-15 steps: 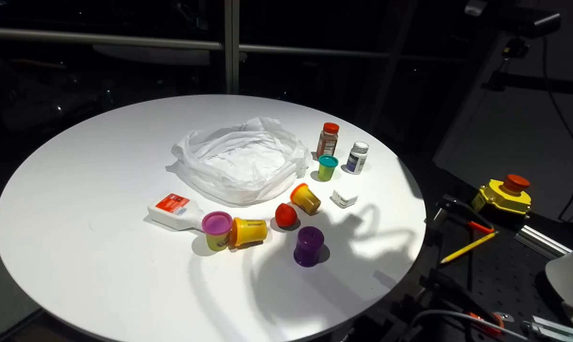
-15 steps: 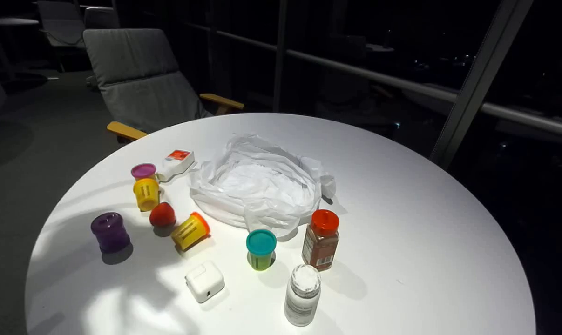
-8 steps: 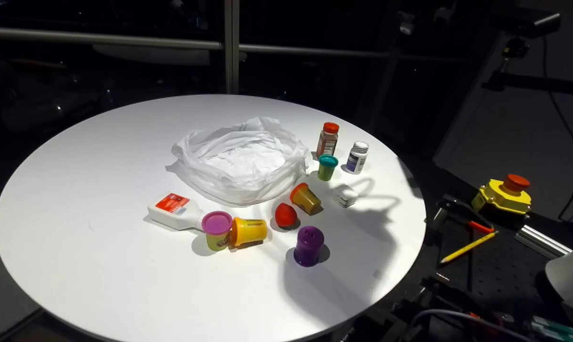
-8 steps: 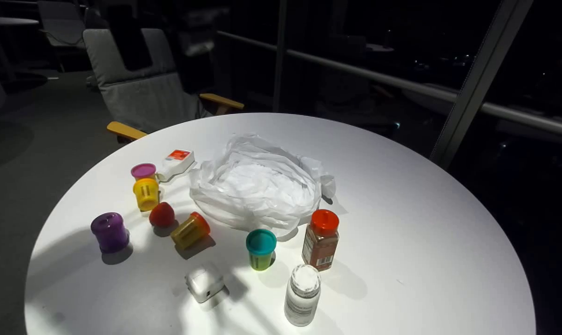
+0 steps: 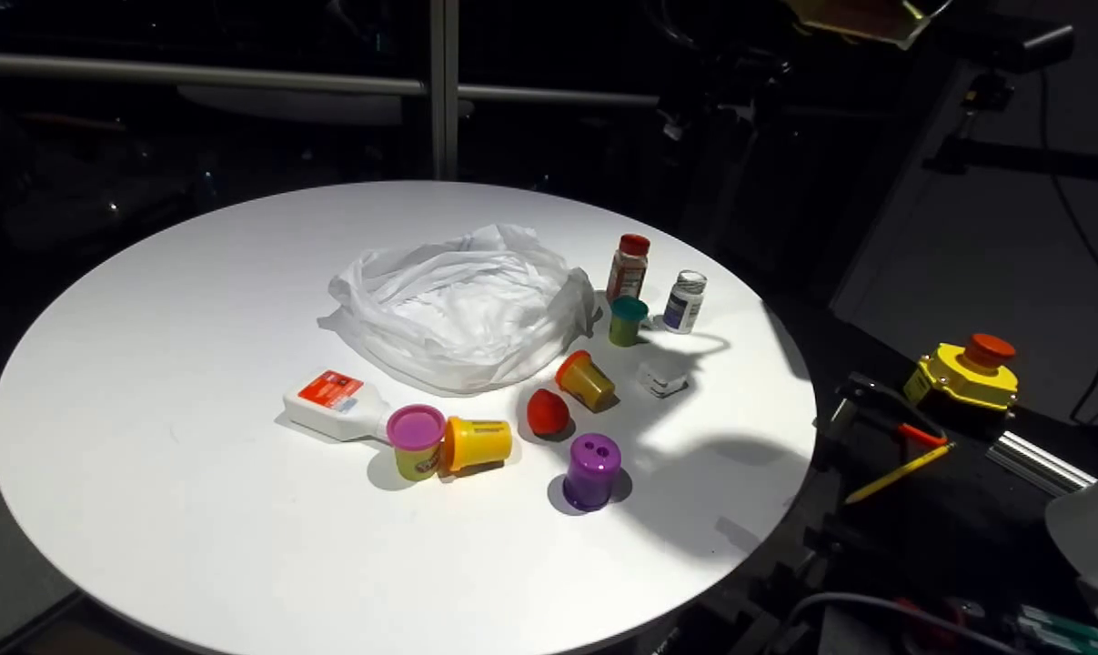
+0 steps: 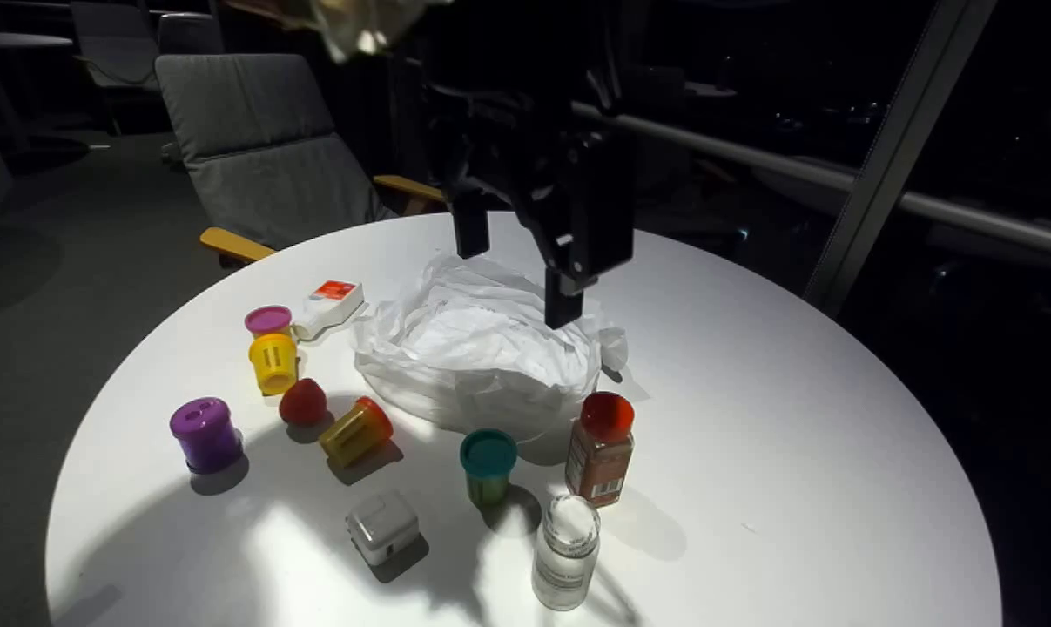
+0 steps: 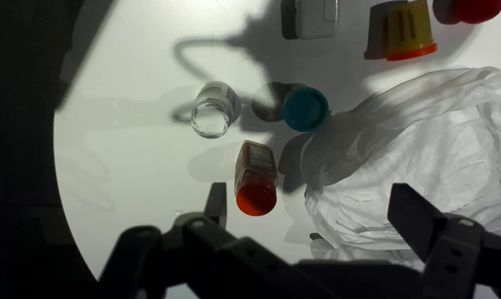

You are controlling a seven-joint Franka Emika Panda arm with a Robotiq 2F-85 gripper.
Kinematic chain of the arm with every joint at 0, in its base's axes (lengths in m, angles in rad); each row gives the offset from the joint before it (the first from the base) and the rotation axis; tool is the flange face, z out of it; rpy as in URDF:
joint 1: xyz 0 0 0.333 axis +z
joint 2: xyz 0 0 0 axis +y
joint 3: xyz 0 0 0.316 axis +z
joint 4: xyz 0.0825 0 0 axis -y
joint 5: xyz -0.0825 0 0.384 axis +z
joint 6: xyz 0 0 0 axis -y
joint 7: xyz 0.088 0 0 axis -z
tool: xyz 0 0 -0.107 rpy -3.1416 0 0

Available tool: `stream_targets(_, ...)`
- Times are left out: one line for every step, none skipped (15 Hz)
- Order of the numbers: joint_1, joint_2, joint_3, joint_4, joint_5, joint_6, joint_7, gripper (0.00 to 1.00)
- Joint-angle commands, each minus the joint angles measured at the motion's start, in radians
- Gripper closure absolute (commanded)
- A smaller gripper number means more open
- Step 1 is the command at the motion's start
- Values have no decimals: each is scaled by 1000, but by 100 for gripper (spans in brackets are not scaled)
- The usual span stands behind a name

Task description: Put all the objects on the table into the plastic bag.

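Two fingers (image 7: 218, 203) stood wide apart, gripping nothing

In the wrist view, the gripper (image 7: 308, 201) hung clear above the table (image 7: 130, 153). From its middle, the red-capped bottle (image 7: 256, 178) stood towards ten o'clock, the plastic bag (image 7: 433, 153) between two and three.

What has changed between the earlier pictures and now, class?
The open tool has come down into plain view in an exterior view, toward the picture's middle. The robot's shadow has left the purple cup and now darkens the teal-lidded cup. Nothing was taken hold of or let go. On the table, the plastic bag, cups and red-capped bottle stayed put.
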Motion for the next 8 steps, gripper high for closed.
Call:
stream_targets(9,170,-30,123,4,28,54,0)
stream_targets(11,207,-41,146,3,29,65,0)
stream_targets(14,238,-52,161,5,27,72,0)
stream_targets(17,269,-64,178,12,28,74,0)
stream_targets(18,298,-75,193,18,33,74,0)
stream_targets(20,325,-85,211,31,35,71,0)
stream_targets(20,347,-90,224,54,37,57,0)
stream_targets(19,370,-95,241,75,42,50,0)
